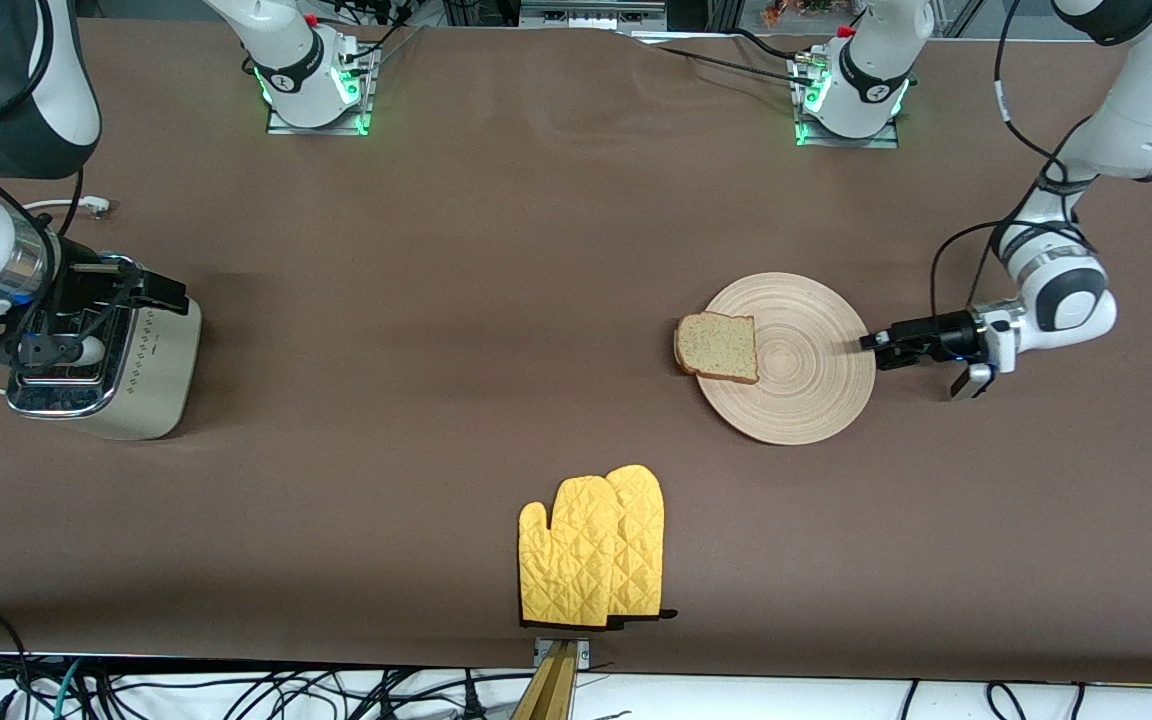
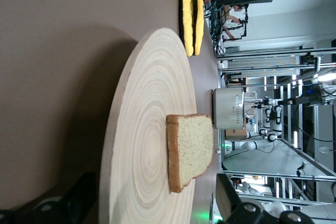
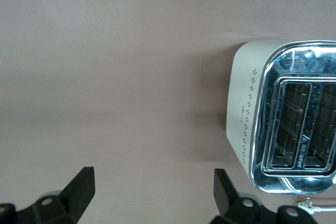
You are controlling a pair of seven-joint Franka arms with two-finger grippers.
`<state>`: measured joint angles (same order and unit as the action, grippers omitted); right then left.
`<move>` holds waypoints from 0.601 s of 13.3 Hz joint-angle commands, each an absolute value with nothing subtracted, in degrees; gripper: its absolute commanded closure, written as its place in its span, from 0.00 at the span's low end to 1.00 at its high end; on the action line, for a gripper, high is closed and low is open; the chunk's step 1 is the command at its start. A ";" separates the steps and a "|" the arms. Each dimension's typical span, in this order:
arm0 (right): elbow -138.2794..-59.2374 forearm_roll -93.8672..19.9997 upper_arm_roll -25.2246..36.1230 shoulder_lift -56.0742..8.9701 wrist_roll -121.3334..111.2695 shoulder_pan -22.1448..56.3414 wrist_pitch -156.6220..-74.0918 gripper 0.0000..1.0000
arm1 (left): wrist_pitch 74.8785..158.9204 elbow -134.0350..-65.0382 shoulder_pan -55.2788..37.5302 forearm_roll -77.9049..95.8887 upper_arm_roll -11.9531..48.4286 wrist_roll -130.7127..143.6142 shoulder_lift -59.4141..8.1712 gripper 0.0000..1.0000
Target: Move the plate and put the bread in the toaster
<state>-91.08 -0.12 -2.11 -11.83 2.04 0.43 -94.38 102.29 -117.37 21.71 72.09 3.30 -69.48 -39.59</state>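
The round wooden plate (image 1: 806,385) lies on the brown table toward the left arm's end. On the rim of it that faces the right arm's end lies the slice of bread (image 1: 718,346), overhanging the edge a little. My left gripper (image 1: 874,343) is low and level at the plate's other rim, open. In the left wrist view the plate's rim (image 2: 113,145) runs in between its fingers, with the bread (image 2: 191,148) farther along. The cream toaster (image 1: 151,375) stands at the right arm's end, slots up. My right gripper (image 3: 152,195) hangs open and empty, up in the air beside the toaster (image 3: 247,124).
A pair of yellow oven mitts (image 1: 591,548) lies near the table's front edge, midway along. A white plug and cord (image 1: 88,207) lie on the table beside the toaster, farther from the front camera. The arm bases (image 1: 314,85) (image 1: 848,100) stand along the table's back edge.
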 commanded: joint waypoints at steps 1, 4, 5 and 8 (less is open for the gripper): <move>-90.18 -1.05 -2.20 -13.35 2.90 1.93 -95.27 0.00 | 106.00 -118.39 18.64 73.83 3.34 -72.25 -39.37 0.06; -90.18 -3.33 -2.20 -13.97 2.99 3.34 -96.15 0.00 | 105.21 -117.34 18.80 67.44 3.43 -73.83 -39.29 0.42; -90.18 -3.60 -2.20 -14.06 2.99 3.51 -96.24 0.00 | 104.94 -116.64 18.81 66.02 3.43 -73.74 -39.29 0.62; -90.09 -6.23 -2.20 -14.59 2.90 3.87 -97.03 0.00 | 103.55 -116.28 19.24 65.92 3.34 -73.21 -39.29 0.90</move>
<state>-91.07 -4.20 -2.23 -13.91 2.33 3.74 -96.78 104.47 -116.95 18.81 67.16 3.11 -71.32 -39.37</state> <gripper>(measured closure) 0.000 0.634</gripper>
